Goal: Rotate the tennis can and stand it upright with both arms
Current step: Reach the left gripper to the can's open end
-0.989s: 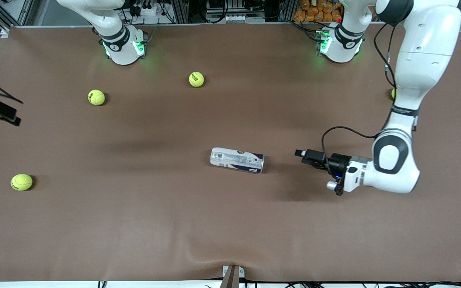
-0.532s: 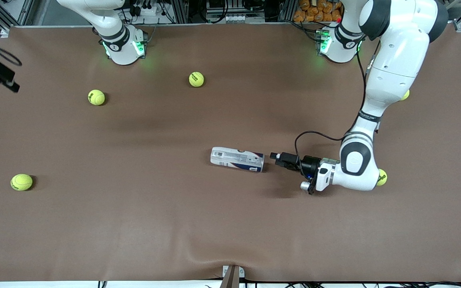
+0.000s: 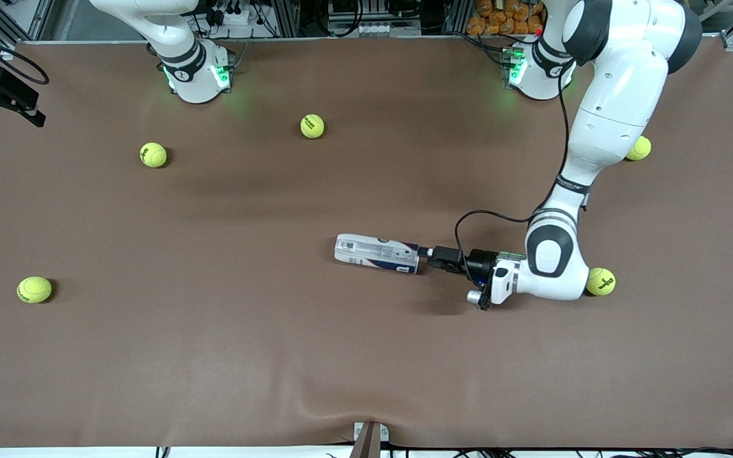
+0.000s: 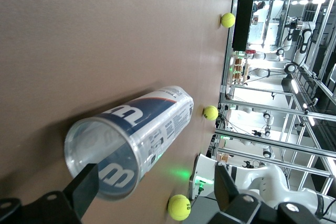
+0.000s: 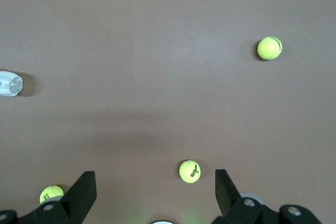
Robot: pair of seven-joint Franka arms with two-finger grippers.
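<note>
One tennis can (image 3: 376,254) lies on its side mid-surface (image 3: 277,356), five tennis balls (image 3: 153,154) scattered around it. Left claw (image 3: 431,255) sits at the can's end, spread wide. Right claw (image 5: 152,195), also wide, waits high over the surface's right-arm end.

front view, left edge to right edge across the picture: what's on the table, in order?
Tennis ball → tennis ball → tennis ball → tennis can, lying down → left gripper at its end → tennis ball → tennis ball.
</note>
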